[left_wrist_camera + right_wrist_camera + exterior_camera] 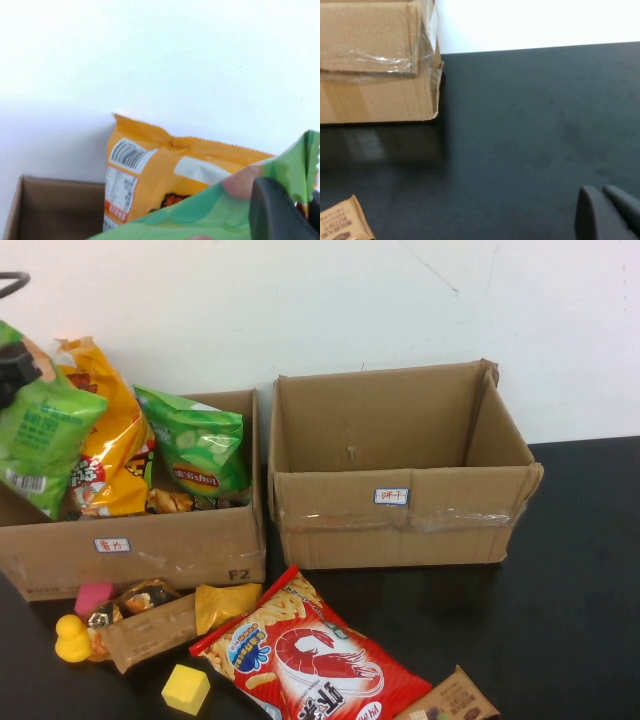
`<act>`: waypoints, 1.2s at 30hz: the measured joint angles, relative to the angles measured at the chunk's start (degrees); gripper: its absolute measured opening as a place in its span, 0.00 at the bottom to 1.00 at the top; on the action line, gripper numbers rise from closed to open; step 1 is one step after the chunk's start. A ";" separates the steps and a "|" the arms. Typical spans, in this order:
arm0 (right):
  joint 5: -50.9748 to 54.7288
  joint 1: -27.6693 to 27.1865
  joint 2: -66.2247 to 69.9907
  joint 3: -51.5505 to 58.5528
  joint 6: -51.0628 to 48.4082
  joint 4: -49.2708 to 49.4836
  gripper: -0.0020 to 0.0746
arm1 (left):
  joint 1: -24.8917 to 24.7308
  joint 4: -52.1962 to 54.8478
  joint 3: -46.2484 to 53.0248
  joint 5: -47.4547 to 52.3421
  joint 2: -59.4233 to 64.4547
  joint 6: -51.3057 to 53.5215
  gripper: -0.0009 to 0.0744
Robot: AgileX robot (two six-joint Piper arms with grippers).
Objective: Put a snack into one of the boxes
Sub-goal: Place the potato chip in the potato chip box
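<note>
the left hand [14, 368], at nine o'clock in the high view, is clenched on the top of the green bag [40, 440], which hangs upright from it over the left box [140, 550] beside the orange bag [115, 440]. so the drop is straight down. the right hand [605, 212] hovers low over bare desk [530, 130] past the right box [400, 520], fingers together, holding nothing.

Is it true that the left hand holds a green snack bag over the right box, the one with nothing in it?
Not quite. The left hand grips the green snack bag over the left box, which already holds snacks, as the high view shows. The right box is empty. The right hand hovers over bare table.
</note>
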 joint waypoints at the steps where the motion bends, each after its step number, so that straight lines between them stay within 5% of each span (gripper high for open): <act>1: 0.00 0.00 0.00 0.00 0.00 0.00 0.02 | 0.00 0.13 -0.12 0.00 0.56 -0.24 0.01; 17: 0.00 0.00 0.00 0.00 0.00 0.00 0.02 | -0.11 0.96 -1.13 -1.08 17.27 -0.93 0.04; 20: 0.00 0.00 0.00 0.00 0.00 0.00 0.02 | -0.20 1.42 -1.13 1.07 17.54 0.61 0.16; 27: 0.00 0.00 0.00 0.00 0.00 0.00 0.02 | -0.86 2.81 -1.13 4.60 14.87 -0.89 0.74; 36: 0.00 0.00 0.00 0.00 0.00 0.00 0.02 | -3.54 8.85 -1.02 10.70 -3.09 -1.27 0.86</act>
